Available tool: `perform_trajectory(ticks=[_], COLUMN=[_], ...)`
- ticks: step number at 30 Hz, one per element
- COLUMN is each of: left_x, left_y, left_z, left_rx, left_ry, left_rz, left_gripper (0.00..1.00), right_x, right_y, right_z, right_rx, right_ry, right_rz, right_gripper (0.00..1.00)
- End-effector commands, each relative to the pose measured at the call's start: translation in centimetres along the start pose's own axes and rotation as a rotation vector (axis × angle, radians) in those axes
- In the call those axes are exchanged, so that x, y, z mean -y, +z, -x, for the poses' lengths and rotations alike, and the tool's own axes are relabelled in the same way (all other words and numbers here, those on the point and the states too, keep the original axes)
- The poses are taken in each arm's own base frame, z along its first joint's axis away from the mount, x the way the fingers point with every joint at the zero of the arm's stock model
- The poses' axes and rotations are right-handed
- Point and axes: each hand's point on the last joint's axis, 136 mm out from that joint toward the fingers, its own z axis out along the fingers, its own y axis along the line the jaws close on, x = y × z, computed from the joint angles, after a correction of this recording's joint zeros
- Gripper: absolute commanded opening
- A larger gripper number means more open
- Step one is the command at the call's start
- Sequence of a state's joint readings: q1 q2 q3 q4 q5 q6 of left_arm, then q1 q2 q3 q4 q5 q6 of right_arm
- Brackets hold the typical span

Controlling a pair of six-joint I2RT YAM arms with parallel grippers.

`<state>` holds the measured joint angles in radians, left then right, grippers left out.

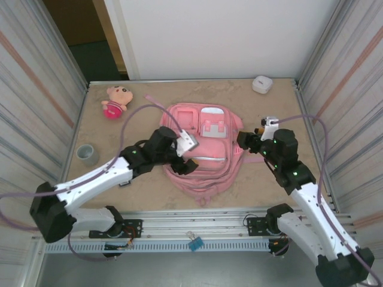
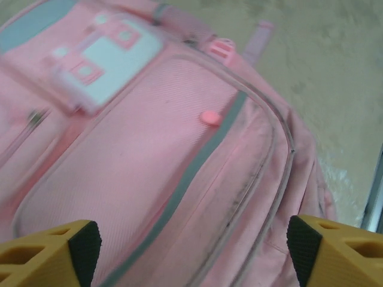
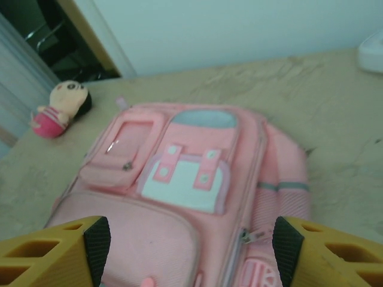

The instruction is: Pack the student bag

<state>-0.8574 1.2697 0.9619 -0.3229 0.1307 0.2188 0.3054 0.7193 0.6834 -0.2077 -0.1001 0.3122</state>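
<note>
The bag [image 1: 209, 149] lies flat mid-table, seemingly zipped. The left gripper [image 2: 191, 242] at its 8 o'clock and the right gripper [image 3: 187, 248] at 3 o'clock hover released, empty. Likely step: opening. Next, pinch a zip pull.

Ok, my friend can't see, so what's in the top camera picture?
A big pink bag lies flat in the middle of a tan table, with the left arm and right arm stretched toward it. A pink doll sits back left, a small grey round thing left, a white case back right.
</note>
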Motion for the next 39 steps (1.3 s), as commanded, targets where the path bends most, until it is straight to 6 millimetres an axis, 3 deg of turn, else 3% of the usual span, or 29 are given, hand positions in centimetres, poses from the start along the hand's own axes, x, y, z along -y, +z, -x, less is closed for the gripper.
perform_trajectory(ticks=[1, 6, 12, 14, 15, 17, 22, 24, 29, 32, 39], left_x=[1.7, 0.5, 0.9, 0.6, 0.3, 0.3, 1.6, 1.7, 0.4, 0.3, -0.4], left_y=[2.9, 7.7, 9.9, 10.3, 10.3, 9.8, 6.6, 5.4, 2.5, 0.3, -0.3], left_z=[0.5, -0.8, -1.5, -1.7, -1.7, -1.5, -0.5, -0.6, -0.6, -0.4, -0.9], left_rx=[-0.011, -0.100, -0.108, -0.116, -0.119, -0.104, 0.058, 0.131, 0.346, 0.431, 0.437], left_ry=[0.405, 0.559, 0.599, 0.592, 0.588, 0.570, 0.466, 0.422, 0.324, 0.338, 0.362], left_rz=[-0.067, 0.000, -0.035, -0.016, -0.002, 0.005, -0.108, -0.136, -0.206, -0.300, -0.287], left_gripper=[0.82, 0.84, 0.83, 0.71, 0.56, 0.33, 0.08, 0.04, 0.02, 0.00, 0.00], right_x=[0.6, 0.8, 0.9, 0.8, 0.8, 0.8, -0.4, -1.0, -1.3, -2.3, -5.0], right_y=[-0.9, -1.5, -1.6, -1.5, -1.5, -1.2, 0.4, 1.3, 5.0, 6.7, 7.4], right_z=[-1.5, -2.2, -2.7, -2.8, -2.9, -3.2, -6.6, -7.9, -8.0, -9.2, -12.2], right_rx=[-0.051, -0.066, -0.081, -0.083, -0.084, -0.094, -0.210, -0.253, -0.208, -0.208, -0.212], right_ry=[-0.043, -0.045, -0.059, -0.069, -0.076, -0.094, -0.227, -0.279, -0.289, -0.336, -0.597], right_rz=[0.008, 0.007, 0.009, 0.012, 0.015, 0.020, 0.156, 0.224, 0.288, 0.399, 0.649], right_gripper=[0.73, 0.73, 0.73, 0.73, 0.72, 0.72, 0.65, 0.64, 0.66, 0.68, 0.67])
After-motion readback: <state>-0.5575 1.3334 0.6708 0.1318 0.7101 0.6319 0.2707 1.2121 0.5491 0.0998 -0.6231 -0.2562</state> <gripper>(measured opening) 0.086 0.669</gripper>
